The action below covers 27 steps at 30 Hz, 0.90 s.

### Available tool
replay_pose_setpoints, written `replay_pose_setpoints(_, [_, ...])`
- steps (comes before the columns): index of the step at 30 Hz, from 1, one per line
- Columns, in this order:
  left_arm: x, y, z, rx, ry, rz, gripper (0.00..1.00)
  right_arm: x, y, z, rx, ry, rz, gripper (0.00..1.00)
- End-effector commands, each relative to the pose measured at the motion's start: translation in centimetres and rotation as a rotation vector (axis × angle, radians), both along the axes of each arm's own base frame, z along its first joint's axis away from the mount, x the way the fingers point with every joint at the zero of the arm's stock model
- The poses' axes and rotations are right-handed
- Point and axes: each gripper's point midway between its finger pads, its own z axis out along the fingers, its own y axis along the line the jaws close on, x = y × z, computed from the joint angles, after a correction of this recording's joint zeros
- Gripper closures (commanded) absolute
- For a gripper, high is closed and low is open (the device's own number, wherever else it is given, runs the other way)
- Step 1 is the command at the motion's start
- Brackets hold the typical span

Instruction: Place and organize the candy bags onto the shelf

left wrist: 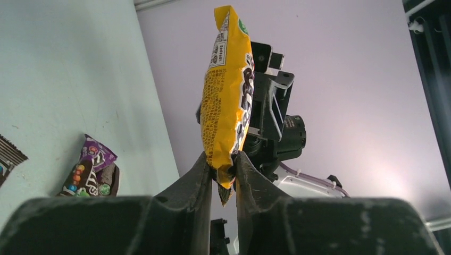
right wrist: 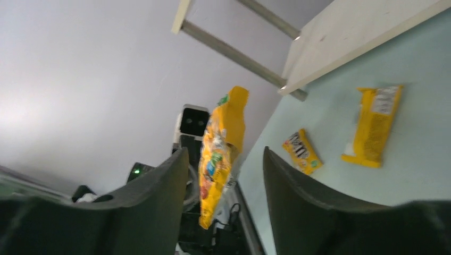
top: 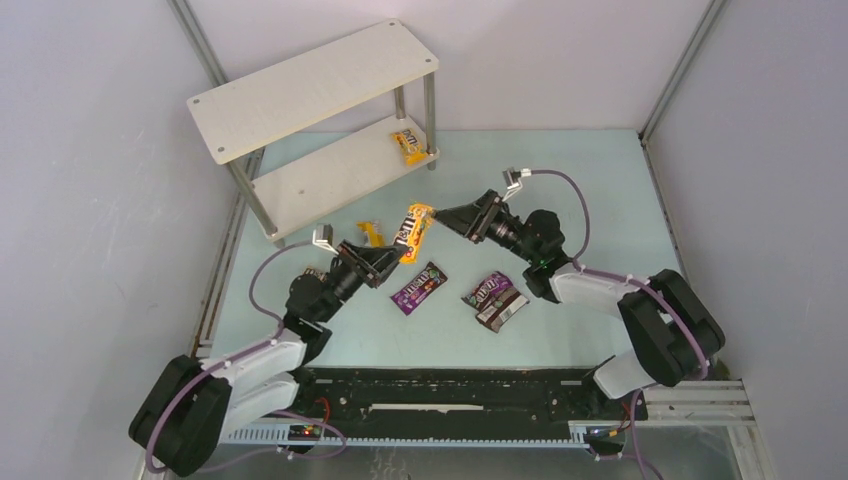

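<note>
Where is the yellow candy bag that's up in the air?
The yellow bag is over the middle of the table in the top view, pinched by the left tool, with the open right tool close on its other side.

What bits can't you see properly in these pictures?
1. Top view: the upper board of the shelf hides the back of its lower board.
2. Top view: the left gripper covers part of a yellow packet lying on the table.
3. Left wrist view: the left edge cuts off a dark packet, and I can't tell which one it is.
4. Right wrist view: blur makes the print on the held yellow packet unreadable.
</note>
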Motion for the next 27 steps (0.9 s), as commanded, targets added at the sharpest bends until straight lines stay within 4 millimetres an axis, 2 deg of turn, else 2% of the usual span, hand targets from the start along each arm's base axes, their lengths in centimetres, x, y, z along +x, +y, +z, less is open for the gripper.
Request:
replay_pose_setpoints(1, [2.2, 0.2, 3.1, -0.047, -0.069, 0.065, 1.00, 4.1, -3.1, 0.8, 0.009, -0.055, -0.084, 0.34])
replay_pose_setpoints(5, [5.3, 0.5, 2.3, -0.058, -0.026, 0.128, 1.00, 9.4, -8.0, -1.8, -0.044, -0.024, -0.182, 0.32])
replay_pose_setpoints(10, [10.4, 2.3, 1.4, -0.120, 0.002, 0.261, 1.00, 14.2, -13.9, -4.2, -0.141, -0.017, -0.304, 0.31])
replay_pose_setpoints(13, [14.1, 4.0, 0.6, -0.171, 0.021, 0.369, 1.00, 14.8, -15.3, -6.7, -0.231, -0.003, -0.323, 0.30])
replay_pose_setpoints(16, [17.5, 5.2, -0.5, -0.176, 0.045, 0.467, 1.00, 14.4, -15.6, -9.1, -0.246, 0.052, -0.315, 0.30])
replay_pose_setpoints(20, [21.2, 6.0, -1.8, -0.136, 0.053, 0.572, 1.00, 13.7, -15.3, -9.1, -0.230, 0.034, -0.286, 0.30])
replay_pose_setpoints(25, [25.2, 7.5, -4.6, -0.098, 0.125, 0.697, 1.00, 14.0, -16.1, -8.8, -0.225, 0.034, -0.305, 0.29])
replay_pose_setpoints(27, [26.6, 7.9, -5.1, -0.084, 0.143, 0.733, 1.00, 13.9, -16.4, -8.9, -0.213, 0.038, -0.300, 0.29])
